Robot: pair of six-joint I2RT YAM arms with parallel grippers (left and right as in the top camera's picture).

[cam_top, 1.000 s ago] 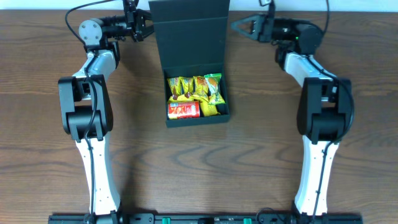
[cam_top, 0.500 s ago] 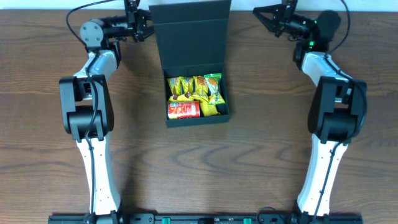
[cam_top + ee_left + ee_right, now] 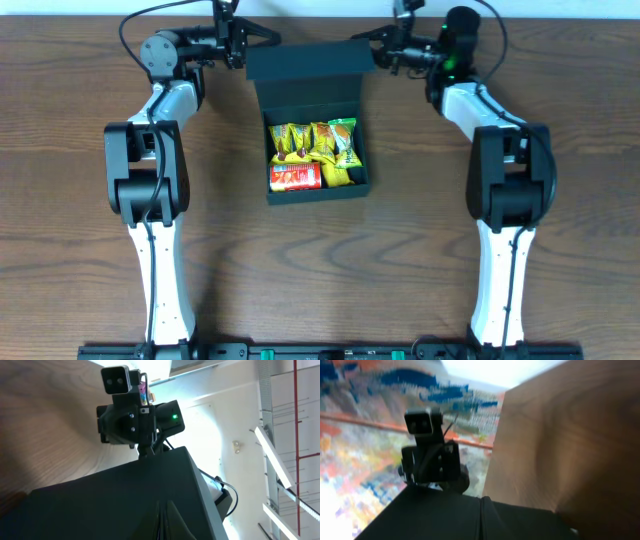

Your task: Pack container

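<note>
The dark teal container (image 3: 316, 190) sits at the table's middle back, and its hinged lid (image 3: 310, 62) stands raised and tilts forward. Inside are yellow and green snack packets (image 3: 312, 143) and a small red chips can (image 3: 294, 177). My left gripper (image 3: 268, 38) is shut, its tip at the lid's top left corner. My right gripper (image 3: 358, 42) is shut, its tip at the lid's top right corner. In the left wrist view the closed gripper (image 3: 162, 522) lies against the dark lid (image 3: 100, 505). In the right wrist view the closed gripper (image 3: 481, 520) also lies against the lid (image 3: 430, 515).
Brown wooden table (image 3: 80, 200) all round the box. Each wrist camera sees the other arm's wrist across the lid: the right arm's wrist (image 3: 137, 415) and the left arm's wrist (image 3: 430, 455). Both arm bases stand at the front edge.
The lid has tipped forward and looks shorter from above. My right gripper swung out right, then came back to the lid's right corner. My left gripper moved right onto the left corner.
</note>
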